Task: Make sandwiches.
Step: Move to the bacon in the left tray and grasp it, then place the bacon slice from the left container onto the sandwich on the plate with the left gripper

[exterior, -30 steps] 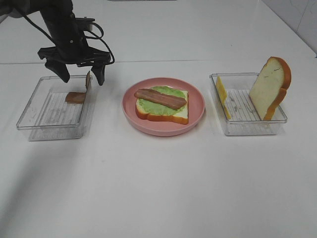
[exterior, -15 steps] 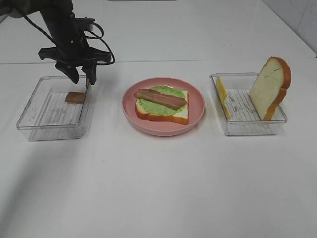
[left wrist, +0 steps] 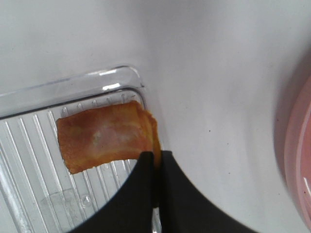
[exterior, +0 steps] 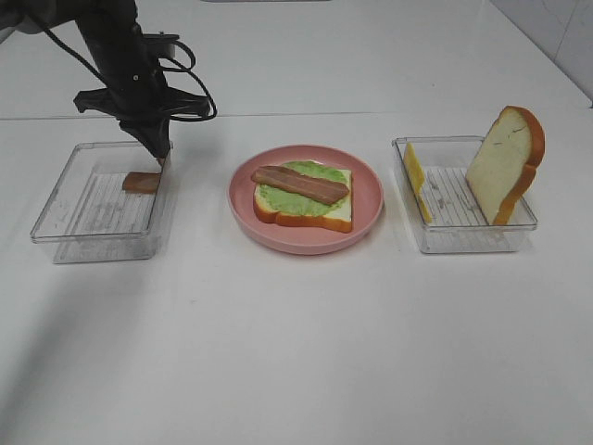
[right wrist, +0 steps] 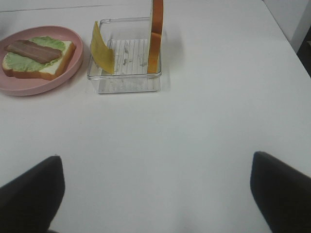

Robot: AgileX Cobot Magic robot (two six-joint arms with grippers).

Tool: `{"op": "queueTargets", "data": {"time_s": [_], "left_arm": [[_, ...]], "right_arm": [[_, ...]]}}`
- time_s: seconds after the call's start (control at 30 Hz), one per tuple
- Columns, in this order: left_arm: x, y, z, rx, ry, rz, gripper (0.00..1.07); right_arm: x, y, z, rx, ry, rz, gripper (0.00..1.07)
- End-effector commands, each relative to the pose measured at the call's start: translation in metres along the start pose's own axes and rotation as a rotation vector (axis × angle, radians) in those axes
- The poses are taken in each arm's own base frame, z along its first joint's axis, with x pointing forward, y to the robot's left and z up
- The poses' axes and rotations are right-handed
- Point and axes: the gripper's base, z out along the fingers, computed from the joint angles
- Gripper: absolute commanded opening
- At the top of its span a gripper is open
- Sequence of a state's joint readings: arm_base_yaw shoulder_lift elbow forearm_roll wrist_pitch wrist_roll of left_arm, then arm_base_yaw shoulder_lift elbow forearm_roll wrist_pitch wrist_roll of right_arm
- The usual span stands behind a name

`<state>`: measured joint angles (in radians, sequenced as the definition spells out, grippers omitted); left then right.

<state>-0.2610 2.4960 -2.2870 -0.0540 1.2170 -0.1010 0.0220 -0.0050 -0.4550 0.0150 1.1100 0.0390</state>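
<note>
Though spread a second ago, the left hand (left wrist: pixel 156 156) now pinches the bacon strip (left wrist: pixel 104 138).

Pink plate (exterior: pixel 371 190) stands between left tray (exterior: pixel 93 211) and right tray (exterior: pixel 454 211).

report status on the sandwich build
Left gripper shut on bacon strip in clear tray. Right gripper open, holding nothing. Half-built sandwich on pink plate. Tray's wall close beside the grip.
</note>
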Motion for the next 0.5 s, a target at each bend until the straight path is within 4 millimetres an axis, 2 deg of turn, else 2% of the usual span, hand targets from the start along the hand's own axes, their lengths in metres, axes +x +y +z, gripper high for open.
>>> {"op": "queueTargets", "data": {"time_s": [0.03, 0.2, 0.27, 0.3, 0.37, 0.4, 0.47, 0.5], "left_arm": [[0.002, -0.001, -0.003, 0.002, 0.020, 0.010, 0.00], [0.003, -0.002, -0.018, 0.003, 0.024, 0.020, 0.00], [0.003, -0.004, -0.037, 0.018, 0.012, 0.026, 0.00], [0.003, -0.004, -0.037, 0.018, 0.012, 0.026, 0.00], [0.002, -0.009, -0.057, 0.058, -0.018, 0.019, 0.00], [0.002, -0.009, -0.057, 0.058, -0.018, 0.019, 0.00], [0.002, -0.018, -0.078, 0.093, -0.064, 0.026, 0.00], [0.002, -0.018, -0.078, 0.093, -0.064, 0.026, 0.00]], "right_arm": [[0.001, 0.000, -0.002, -0.001, -0.032, -0.001, 0.98], [0.001, 0.000, -0.002, -0.001, -0.032, -0.001, 0.98], [0.001, 0.000, -0.002, -0.001, -0.032, -0.001, 0.98], [0.001, 0.000, -0.002, -0.001, -0.032, -0.001, 0.98], [0.001, 0.000, -0.002, -0.001, -0.032, -0.001, 0.98], [0.001, 0.000, -0.002, -0.001, -0.032, -0.001, 0.98], [0.001, 0.000, -0.002, -0.001, -0.032, -0.001, 0.98], [0.001, 0.000, -0.002, -0.001, -0.032, -0.001, 0.98]]}}
